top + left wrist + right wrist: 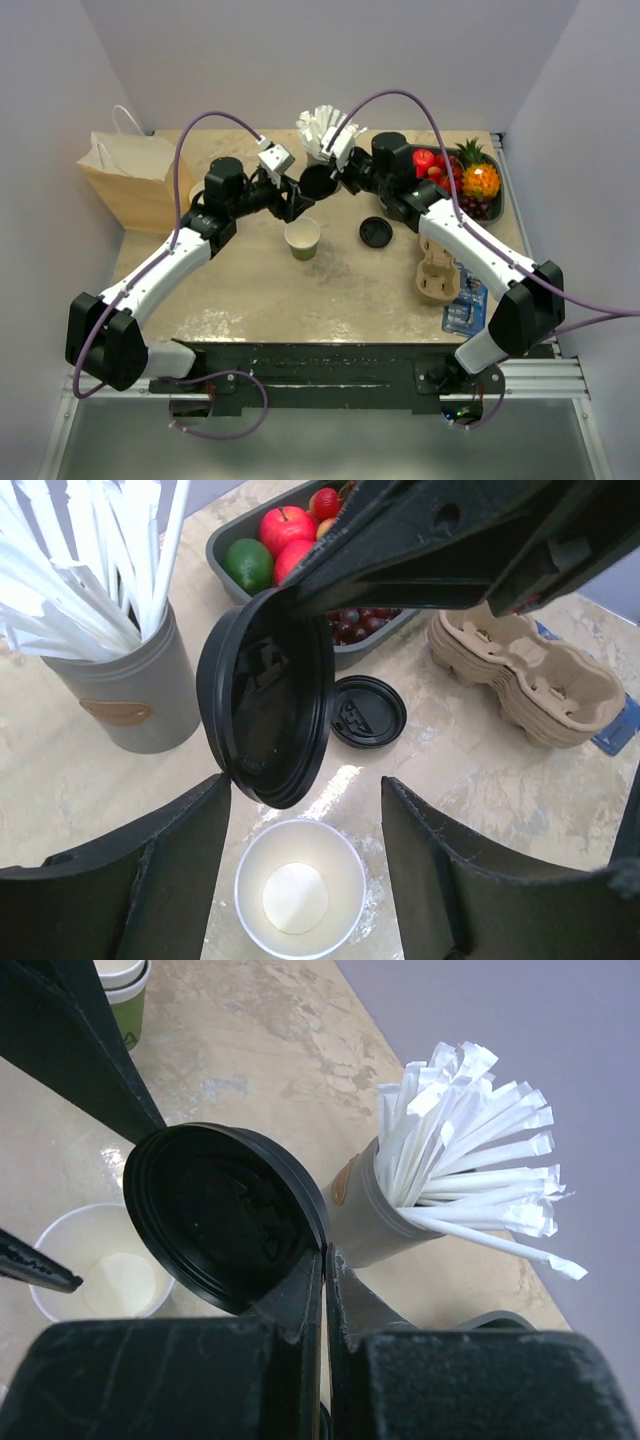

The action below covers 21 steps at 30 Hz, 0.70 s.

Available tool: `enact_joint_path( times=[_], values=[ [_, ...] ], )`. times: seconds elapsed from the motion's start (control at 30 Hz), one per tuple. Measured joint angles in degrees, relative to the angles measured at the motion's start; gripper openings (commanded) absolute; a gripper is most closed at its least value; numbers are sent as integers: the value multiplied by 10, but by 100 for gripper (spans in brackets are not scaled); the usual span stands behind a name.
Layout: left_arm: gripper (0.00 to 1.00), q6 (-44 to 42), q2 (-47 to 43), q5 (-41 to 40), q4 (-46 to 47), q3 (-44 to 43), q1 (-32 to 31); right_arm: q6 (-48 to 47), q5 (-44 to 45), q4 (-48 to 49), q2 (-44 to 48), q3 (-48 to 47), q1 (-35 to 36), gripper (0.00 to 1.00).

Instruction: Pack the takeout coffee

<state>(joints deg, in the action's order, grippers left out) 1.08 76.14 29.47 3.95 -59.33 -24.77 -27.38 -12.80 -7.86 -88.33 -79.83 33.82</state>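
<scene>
Lid [225,1218] between right fingers [290,1325], cup [100,1260] nearby (uncovered)

The marbled beige table [250,290] carries a paper bag [125,180] far left and an open green cup [302,238] mid-table. A loose black lid [375,232] lies just right of it. Further right are a cardboard cup carrier [435,272] and a fruit tray [218,545].

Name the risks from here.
The right tool pinches the black lid only by its rim, so it could twist or slip out. The open left tool is close beside it, right above the uncovered cup; a nudge might knock the lid loose or topple the cup.
</scene>
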Motion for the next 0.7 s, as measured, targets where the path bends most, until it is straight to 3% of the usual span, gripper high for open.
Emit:
enact_joint_path(
  times=[0.43, 0.6, 0.63, 0.7],
  values=[
    [69, 14, 0, -75, 1, 0, -1, 0, 11, 2, 21, 16, 28, 0],
    [56, 15, -1, -85, 1, 0, -1, 4, 11, 2, 21, 16, 30, 0],
    [56, 16, -1, -84, 1, 0, -1, 4, 11, 2, 21, 16, 30, 0],
    [67, 14, -3, -81, 1, 0, -1, 4, 11, 2, 21, 16, 31, 0]
  ],
)
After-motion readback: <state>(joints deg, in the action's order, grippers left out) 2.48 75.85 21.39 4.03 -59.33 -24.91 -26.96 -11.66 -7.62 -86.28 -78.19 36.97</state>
